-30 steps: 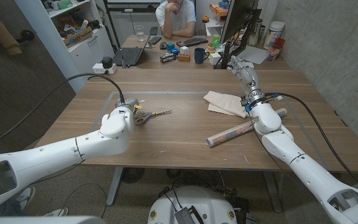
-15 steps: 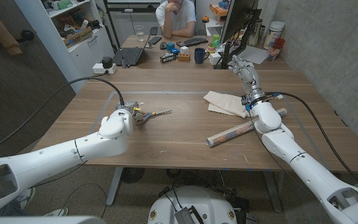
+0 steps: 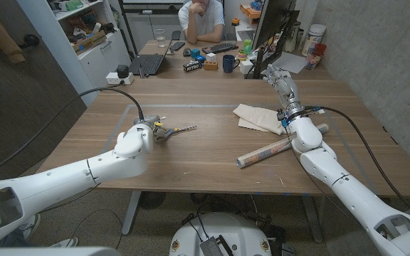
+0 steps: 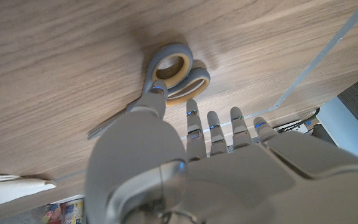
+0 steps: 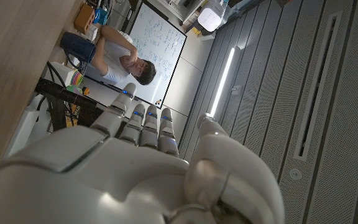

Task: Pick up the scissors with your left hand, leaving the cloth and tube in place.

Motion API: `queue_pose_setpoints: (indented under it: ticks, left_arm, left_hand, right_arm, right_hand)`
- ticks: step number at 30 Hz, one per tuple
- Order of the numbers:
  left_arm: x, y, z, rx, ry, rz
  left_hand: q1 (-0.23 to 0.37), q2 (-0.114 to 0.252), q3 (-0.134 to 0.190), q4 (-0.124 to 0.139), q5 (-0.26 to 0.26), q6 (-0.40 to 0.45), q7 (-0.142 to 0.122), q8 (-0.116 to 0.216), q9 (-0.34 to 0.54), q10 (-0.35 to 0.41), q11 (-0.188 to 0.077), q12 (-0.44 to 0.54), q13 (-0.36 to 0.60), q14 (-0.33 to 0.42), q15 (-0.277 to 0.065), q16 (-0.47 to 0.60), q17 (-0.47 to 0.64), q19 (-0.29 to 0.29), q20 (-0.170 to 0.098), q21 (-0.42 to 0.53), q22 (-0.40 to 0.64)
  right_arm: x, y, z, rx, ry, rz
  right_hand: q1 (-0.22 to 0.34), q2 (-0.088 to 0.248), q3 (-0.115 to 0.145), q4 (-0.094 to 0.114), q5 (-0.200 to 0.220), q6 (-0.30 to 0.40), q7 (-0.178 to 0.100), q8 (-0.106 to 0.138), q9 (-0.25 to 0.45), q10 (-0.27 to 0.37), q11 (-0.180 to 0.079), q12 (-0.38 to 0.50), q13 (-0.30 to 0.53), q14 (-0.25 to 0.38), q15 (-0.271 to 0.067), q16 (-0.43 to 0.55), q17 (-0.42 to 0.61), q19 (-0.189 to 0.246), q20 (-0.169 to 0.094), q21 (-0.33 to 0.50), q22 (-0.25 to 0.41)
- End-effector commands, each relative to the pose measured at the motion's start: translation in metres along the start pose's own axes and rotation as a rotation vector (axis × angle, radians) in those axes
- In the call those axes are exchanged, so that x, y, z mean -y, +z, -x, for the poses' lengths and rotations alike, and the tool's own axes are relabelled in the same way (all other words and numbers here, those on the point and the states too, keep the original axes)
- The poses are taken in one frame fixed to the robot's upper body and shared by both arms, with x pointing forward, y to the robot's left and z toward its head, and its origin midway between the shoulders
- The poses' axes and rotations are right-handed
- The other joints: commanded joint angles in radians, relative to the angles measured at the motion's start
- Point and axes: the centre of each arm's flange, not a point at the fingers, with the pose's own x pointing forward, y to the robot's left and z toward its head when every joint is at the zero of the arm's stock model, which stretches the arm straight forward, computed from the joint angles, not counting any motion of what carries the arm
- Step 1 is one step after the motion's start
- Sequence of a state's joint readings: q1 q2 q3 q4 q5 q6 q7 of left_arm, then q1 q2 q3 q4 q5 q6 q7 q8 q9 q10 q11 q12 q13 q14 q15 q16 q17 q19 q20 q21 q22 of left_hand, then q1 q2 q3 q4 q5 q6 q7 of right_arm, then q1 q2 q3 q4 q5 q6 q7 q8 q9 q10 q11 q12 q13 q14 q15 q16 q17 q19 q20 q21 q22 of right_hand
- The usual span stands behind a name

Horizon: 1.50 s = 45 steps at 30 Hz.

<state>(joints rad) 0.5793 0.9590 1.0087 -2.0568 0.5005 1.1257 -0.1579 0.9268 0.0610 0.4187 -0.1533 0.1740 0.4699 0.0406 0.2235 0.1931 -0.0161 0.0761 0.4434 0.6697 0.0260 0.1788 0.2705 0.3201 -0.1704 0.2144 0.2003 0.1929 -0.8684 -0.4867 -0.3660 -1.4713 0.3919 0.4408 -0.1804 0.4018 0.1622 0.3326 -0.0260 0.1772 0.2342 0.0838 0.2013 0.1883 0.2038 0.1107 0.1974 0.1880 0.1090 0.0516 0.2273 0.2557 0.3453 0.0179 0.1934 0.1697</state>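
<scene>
Bare desk [image 3: 205, 153] lies around the scissors [image 3: 173, 131]; the cloth [image 3: 256, 117] and tube [image 3: 276, 147] lie well apart toward the right hand [image 3: 283, 84]. Left hand [image 3: 142, 129] crowds the handles

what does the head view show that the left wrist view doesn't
Head view alone: the tube lying by the right arm, the right hand raised past the cloth, holding nothing, and a person at the far desk.

Left wrist view alone: a close look at the scissors' grey and yellow handle loops lying on the wood, the thumb reaching the handle and the fingers beside the loops, not through them.

Both: the left hand at the scissors' handle end, the scissors on the table, and some of the cloth.
</scene>
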Motion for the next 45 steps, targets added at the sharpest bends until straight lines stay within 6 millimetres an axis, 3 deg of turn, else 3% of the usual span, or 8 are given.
queue_pose_setpoints:
  ticks: [1,10,27,45]
  left_arm:
    - [-0.004,0.004,0.001,0.013,-0.006,-0.005]
    - [-0.01,0.0,0.004,-0.002,0.007,-0.001]
    - [0.002,-0.009,0.002,0.002,-0.011,0.045]
    - [0.01,-0.005,-0.002,0.008,-0.032,0.053]
  left_hand:
    - [0.021,0.016,0.008,-0.01,0.005,0.006,0.0,-0.002,0.003,-0.001,0.004,-0.002,0.004,-0.001,-0.002,0.006,0.002,-0.036,0.001,0.006,0.003]
    - [0.093,0.027,0.035,-0.031,0.012,0.064,-0.004,0.018,0.007,0.003,0.0,-0.003,0.007,0.002,-0.004,0.007,-0.004,-0.038,0.0,0.008,0.002]
    - [0.114,0.018,0.035,-0.028,0.011,0.073,-0.003,0.018,0.009,0.006,-0.004,-0.005,0.007,0.0,-0.005,0.006,-0.009,-0.037,0.001,0.009,0.002]
    - [0.115,0.016,0.027,-0.017,0.008,0.077,-0.003,0.016,0.011,0.012,-0.005,-0.006,0.007,0.003,-0.008,0.009,-0.011,-0.036,0.002,0.011,0.002]
  right_arm:
    - [0.003,-0.004,0.0,-0.031,-0.014,0.008]
    - [0.0,-0.006,-0.003,-0.05,-0.012,0.006]
    - [-0.006,0.001,-0.009,-0.049,-0.015,0.007]
    - [-0.002,-0.002,-0.008,-0.073,-0.027,0.015]
  right_hand:
    - [-0.008,-0.001,0.0,0.001,-0.002,0.002,-0.002,-0.003,0.002,0.004,-0.004,0.002,0.006,0.008,-0.002,0.003,0.001,-0.001,-0.003,0.002,0.005]
    - [-0.011,0.0,-0.002,0.003,-0.002,0.0,-0.005,-0.004,0.002,-0.001,-0.007,0.001,0.006,0.003,-0.003,0.002,0.002,-0.006,-0.005,0.001,0.005]
    - [-0.015,0.0,-0.005,0.005,-0.002,-0.004,-0.009,-0.006,0.002,-0.007,-0.013,0.0,0.007,-0.001,-0.006,0.001,0.003,-0.016,-0.011,0.001,0.005]
    - [-0.016,0.0,-0.006,0.005,-0.002,-0.003,-0.01,-0.006,0.002,-0.007,-0.014,0.0,0.007,-0.001,-0.004,0.002,0.003,-0.017,-0.011,0.002,0.005]
